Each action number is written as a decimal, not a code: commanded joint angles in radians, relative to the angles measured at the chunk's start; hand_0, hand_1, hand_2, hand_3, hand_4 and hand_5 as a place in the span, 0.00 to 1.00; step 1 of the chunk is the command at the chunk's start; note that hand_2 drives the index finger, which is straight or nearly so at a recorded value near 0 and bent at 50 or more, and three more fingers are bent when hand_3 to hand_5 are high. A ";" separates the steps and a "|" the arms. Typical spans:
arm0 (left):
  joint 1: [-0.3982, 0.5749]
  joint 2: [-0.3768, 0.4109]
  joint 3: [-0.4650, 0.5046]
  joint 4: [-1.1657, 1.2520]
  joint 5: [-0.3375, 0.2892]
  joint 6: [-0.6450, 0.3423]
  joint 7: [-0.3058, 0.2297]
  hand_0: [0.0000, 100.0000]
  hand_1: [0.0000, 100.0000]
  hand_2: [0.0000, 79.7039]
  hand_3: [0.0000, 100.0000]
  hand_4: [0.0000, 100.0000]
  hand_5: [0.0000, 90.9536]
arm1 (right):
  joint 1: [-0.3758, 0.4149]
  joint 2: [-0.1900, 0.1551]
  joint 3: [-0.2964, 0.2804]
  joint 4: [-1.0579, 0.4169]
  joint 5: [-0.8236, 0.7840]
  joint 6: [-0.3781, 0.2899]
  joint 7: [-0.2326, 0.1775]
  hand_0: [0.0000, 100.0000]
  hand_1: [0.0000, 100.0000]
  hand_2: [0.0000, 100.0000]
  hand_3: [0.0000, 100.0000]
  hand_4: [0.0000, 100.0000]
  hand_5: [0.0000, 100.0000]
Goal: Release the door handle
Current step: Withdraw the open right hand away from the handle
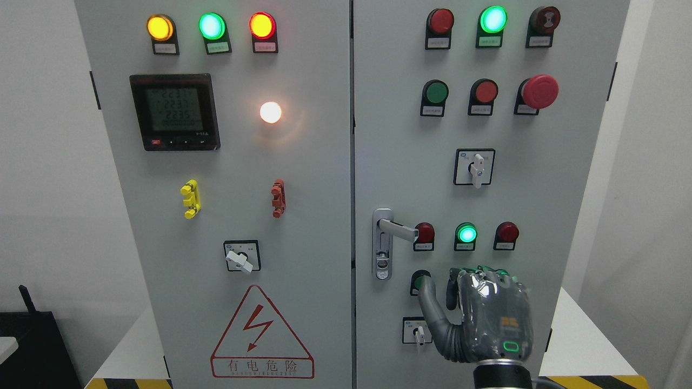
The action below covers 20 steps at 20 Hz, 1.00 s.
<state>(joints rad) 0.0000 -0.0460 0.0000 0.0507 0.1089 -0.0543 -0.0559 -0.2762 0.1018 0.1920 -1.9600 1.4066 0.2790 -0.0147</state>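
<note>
The silver door handle (388,237) sits at the left edge of the grey cabinet's right door (540,178). Its lever sticks out horizontally to the right. My right hand (459,281) comes up from the bottom edge, below and right of the handle and apart from it. I see the back of the hand, with the thumb (427,294) spread up and left and the fingers relaxed. It holds nothing. The doors look closed. My left hand does not show.
Around the hand are a green lit lamp (466,234), red buttons (424,233), a dark button (417,281) and a small rotary switch (417,330). A red emergency stop (539,91) sits higher up. The left door carries a meter (174,112) and a warning triangle (261,335).
</note>
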 commanded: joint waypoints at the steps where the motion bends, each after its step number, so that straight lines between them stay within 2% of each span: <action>1: -0.026 0.000 0.017 0.000 0.000 0.001 0.001 0.12 0.39 0.00 0.00 0.00 0.00 | 0.055 -0.091 -0.120 -0.077 -0.003 -0.035 -0.022 0.58 0.22 0.13 0.18 0.06 0.05; 2: -0.026 0.000 0.017 0.000 0.000 0.001 0.001 0.12 0.39 0.00 0.00 0.00 0.00 | 0.052 -0.094 -0.147 -0.079 -0.005 -0.062 -0.022 0.58 0.19 0.01 0.02 0.00 0.00; 5: -0.026 0.000 0.017 0.000 0.000 0.001 0.001 0.12 0.39 0.00 0.00 0.00 0.00 | 0.049 -0.093 -0.187 -0.089 -0.038 -0.125 -0.024 0.52 0.12 0.00 0.00 0.00 0.00; 11: -0.026 0.000 0.017 0.000 0.000 0.001 0.001 0.12 0.39 0.00 0.00 0.00 0.00 | 0.045 -0.085 -0.192 -0.105 -0.057 -0.136 -0.027 0.48 0.05 0.00 0.00 0.00 0.00; 20: -0.026 0.000 0.017 0.000 0.000 0.001 0.001 0.12 0.39 0.00 0.00 0.00 0.00 | 0.040 -0.082 -0.174 -0.109 -0.112 -0.165 -0.027 0.43 0.07 0.00 0.00 0.00 0.00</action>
<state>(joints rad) 0.0000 -0.0460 0.0000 0.0507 0.1089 -0.0543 -0.0559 -0.2353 0.0168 0.0343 -2.0467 1.3128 0.1243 -0.0411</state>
